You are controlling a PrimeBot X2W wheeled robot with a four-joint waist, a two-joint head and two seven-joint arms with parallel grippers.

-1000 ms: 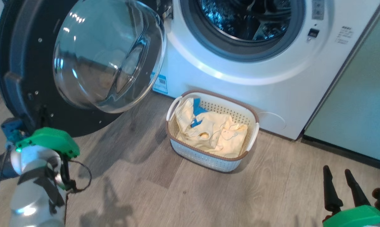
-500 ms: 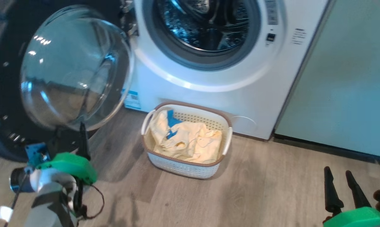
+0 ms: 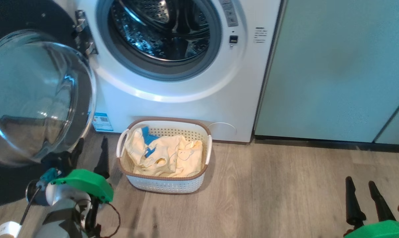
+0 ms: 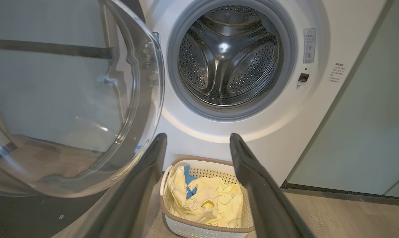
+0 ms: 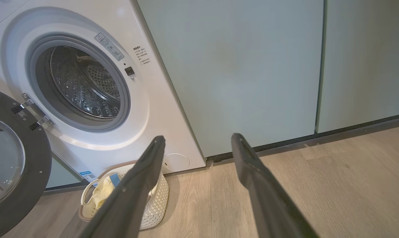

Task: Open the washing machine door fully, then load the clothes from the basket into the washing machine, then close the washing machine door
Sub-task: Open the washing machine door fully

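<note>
Partly cropped washing machine door point(image 3: 30, 99), clothes point(image 3: 173, 158) half-hidden in basket point(image 3: 166, 185), left claw point(image 3: 92, 142), right claw point(image 3: 360, 180) spread, empty.

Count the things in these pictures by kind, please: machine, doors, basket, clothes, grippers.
washing machine: 1
washing machine door: 1
basket: 1
pile of clothes: 1 (single garments cannot be told apart)
grippers: 2, left gripper and right gripper, both open
pale green cabinet doors: 2
Total: 8
</note>
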